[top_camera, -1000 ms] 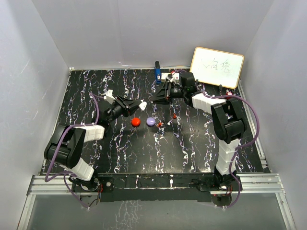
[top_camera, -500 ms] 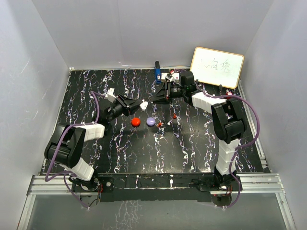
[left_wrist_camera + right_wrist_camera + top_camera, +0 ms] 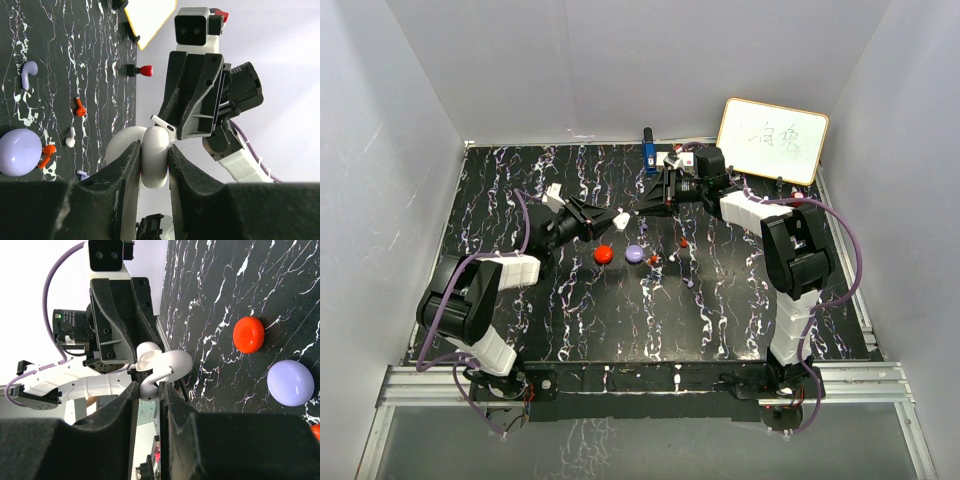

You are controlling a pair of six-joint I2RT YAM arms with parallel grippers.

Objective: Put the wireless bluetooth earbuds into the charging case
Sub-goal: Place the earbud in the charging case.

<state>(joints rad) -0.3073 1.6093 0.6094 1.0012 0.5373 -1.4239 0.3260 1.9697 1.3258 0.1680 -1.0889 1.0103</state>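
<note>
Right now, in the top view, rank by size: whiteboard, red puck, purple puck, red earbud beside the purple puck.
1. Whiteboard
2. Red puck and purple puck: they look alike, so no ranking
3. Red earbud, clearly smallest

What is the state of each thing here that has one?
white case: open, clamped in the left end effector, above the table.
white earbud: pinched by the right end effector, at the case.
red case: closed, on the table.
purple case: closed, on the table.
loose earbuds: lying on the table.
</note>
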